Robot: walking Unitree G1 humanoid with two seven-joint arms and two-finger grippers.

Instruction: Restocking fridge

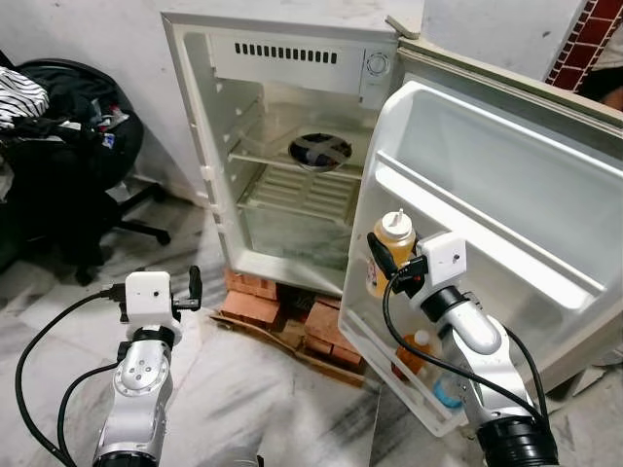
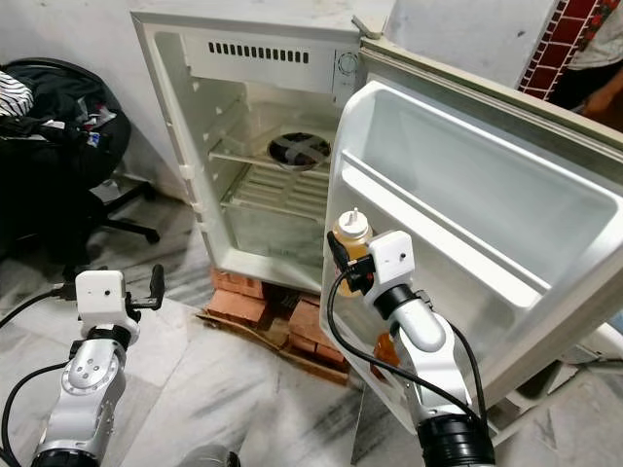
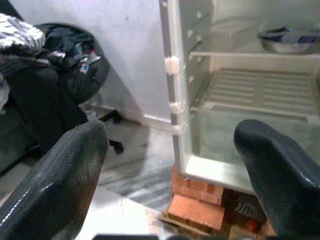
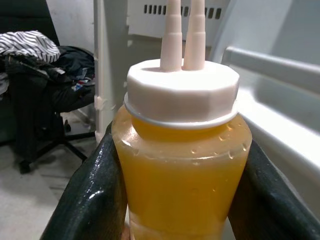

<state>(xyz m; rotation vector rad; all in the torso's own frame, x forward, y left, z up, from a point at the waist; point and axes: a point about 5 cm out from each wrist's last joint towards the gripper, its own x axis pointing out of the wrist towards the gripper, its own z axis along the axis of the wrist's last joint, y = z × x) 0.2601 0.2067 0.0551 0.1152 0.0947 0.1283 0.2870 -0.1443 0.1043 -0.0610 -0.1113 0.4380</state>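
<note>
Squeeze bottle (image 4: 182, 165) between right gripper (image 1: 387, 263) fingers

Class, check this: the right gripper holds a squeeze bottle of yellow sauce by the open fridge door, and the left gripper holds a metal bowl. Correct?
Not quite. The left gripper is open and empty, as the left wrist view shows; the metal bowl sits on a fridge shelf. The right gripper does hold the squeeze bottle.

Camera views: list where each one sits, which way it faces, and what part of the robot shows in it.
Left eye view: on the head, facing down and forward at the open fridge; both arms show.
Right eye view: same scene, same arms.
Left wrist view: on the left wrist, along the open left gripper toward the fridge shelves and metal bowl.
Right wrist view: on the right wrist, along the right gripper clamping the squeeze bottle.
Shared: fridge, office chair.
</note>
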